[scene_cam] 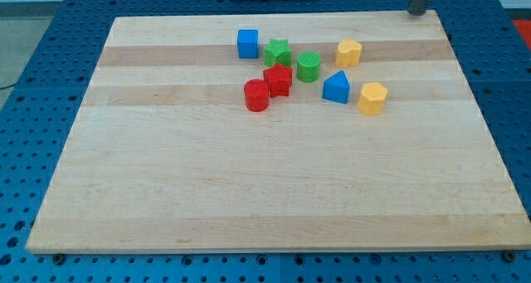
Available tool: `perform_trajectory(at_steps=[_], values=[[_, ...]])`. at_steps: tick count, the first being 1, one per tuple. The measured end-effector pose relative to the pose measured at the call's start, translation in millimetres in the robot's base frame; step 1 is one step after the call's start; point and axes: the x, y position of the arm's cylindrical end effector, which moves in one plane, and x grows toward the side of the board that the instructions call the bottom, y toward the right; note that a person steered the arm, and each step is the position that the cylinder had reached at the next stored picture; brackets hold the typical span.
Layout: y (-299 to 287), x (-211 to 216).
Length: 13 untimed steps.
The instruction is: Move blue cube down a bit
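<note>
Blue cube [247,44] sited near board's top edge, green star [278,51] just beside on view's right. Judged light, rigid, easily slid; top face to be pushed. No fingers fitted; my tip [420,12] parked top right, well apart.

on the wooden counter [166,183] the blue cube [247,44] sits just left of the green star [278,52], while my tip [417,12] stands well apart at the view's top right.
</note>
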Motion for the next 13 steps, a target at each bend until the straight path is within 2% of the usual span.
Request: perform_trajectory(at_steps=[3,6,8,9,11,13], values=[[0,2],[-4,144],[-74,55],[-154,42],[-260,43],[-319,122]])
